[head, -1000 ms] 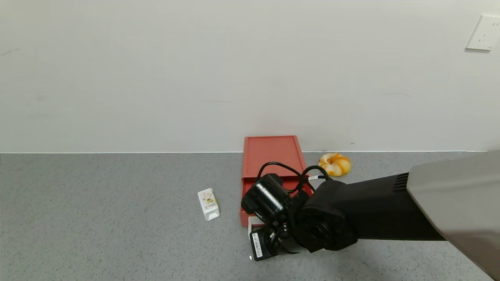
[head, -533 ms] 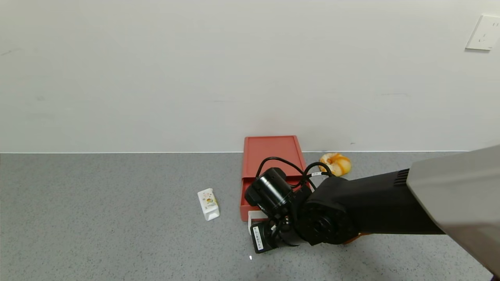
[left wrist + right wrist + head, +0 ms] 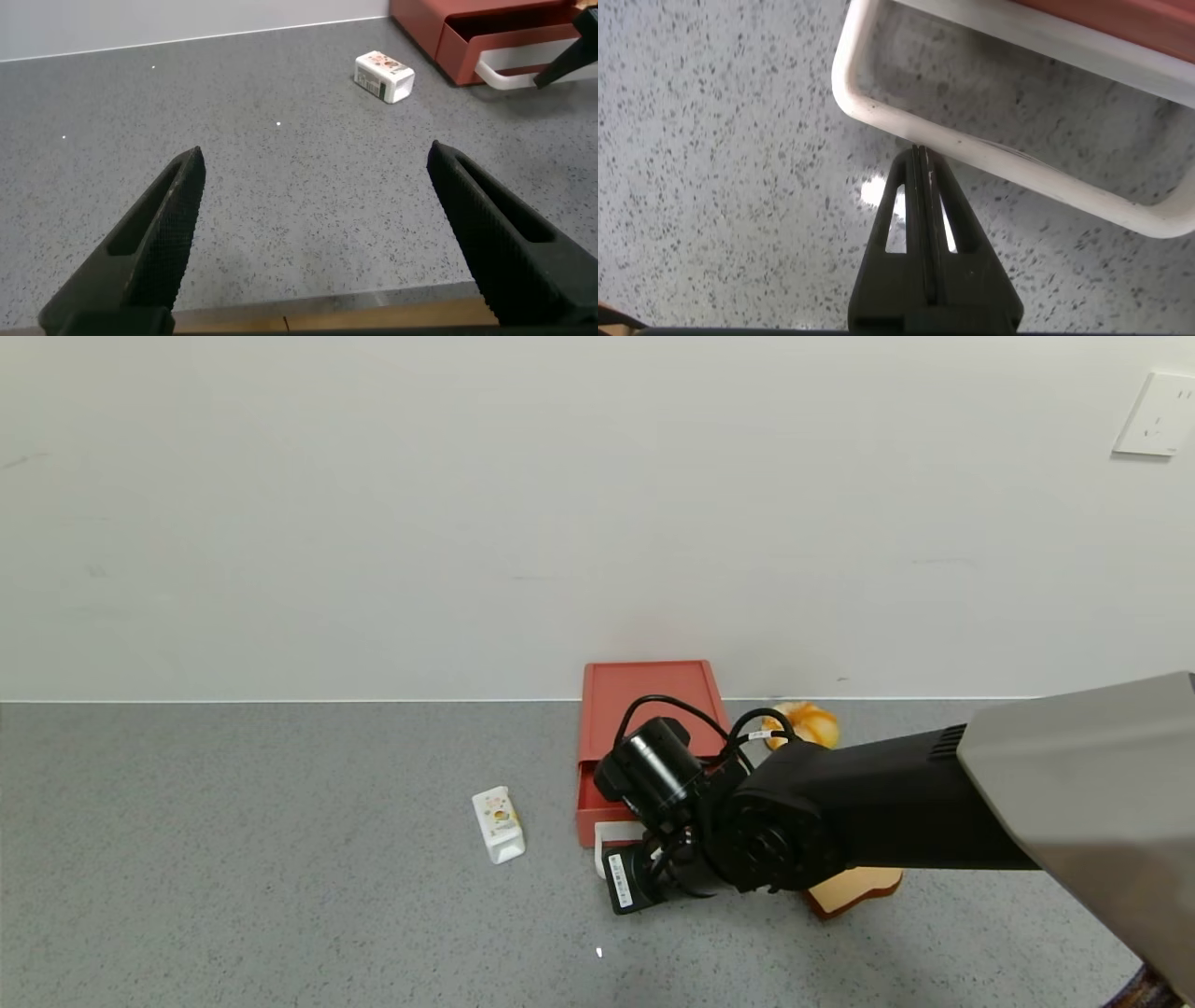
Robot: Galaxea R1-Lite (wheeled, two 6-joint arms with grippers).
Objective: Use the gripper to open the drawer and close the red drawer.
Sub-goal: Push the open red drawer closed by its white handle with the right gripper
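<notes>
The brick-red drawer [image 3: 644, 695] lies against the back wall, its tray [image 3: 586, 803] still out a little. The white loop handle [image 3: 1046, 182] faces me. My right gripper [image 3: 918, 154] is shut with nothing between its fingers, and its tip presses on the outer side of the handle bar. From the head view the wrist [image 3: 653, 775] covers the fingertips and much of the tray. The left wrist view shows the drawer [image 3: 439, 23] and handle [image 3: 509, 75] far off. My left gripper [image 3: 313, 159] hangs open over the table's near edge, away from the drawer.
A small white carton [image 3: 498, 824] lies left of the drawer. An orange bun [image 3: 810, 721] sits by the wall to its right. A toast slice [image 3: 854, 889] pokes out under my right arm. The wooden table edge [image 3: 327, 313] runs below the left gripper.
My right gripper has moved toward the wall with its tip on the handle, and the tray has slid further into the red box. The toast slice has come into view.
</notes>
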